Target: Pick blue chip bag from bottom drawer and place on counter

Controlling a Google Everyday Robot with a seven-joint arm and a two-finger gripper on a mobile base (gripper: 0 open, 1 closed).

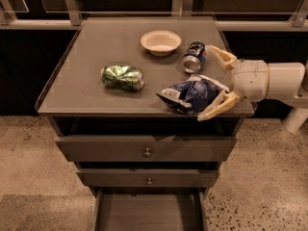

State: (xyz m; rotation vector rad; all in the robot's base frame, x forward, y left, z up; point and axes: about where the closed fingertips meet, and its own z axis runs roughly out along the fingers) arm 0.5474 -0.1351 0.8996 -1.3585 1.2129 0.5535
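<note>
The blue chip bag lies on the counter near its front right edge. It is dark blue with white patches and crumpled. My gripper reaches in from the right and is open. One tan finger is behind the bag and the other is in front of it, both spread wide around its right end. The bottom drawer is pulled out below, and its grey floor shows nothing in it.
A crushed green can lies at the counter's left middle. A white bowl and a blue soda can are at the back, the can just beside my far finger. Two knobbed drawers are shut. Speckled floor surrounds the cabinet.
</note>
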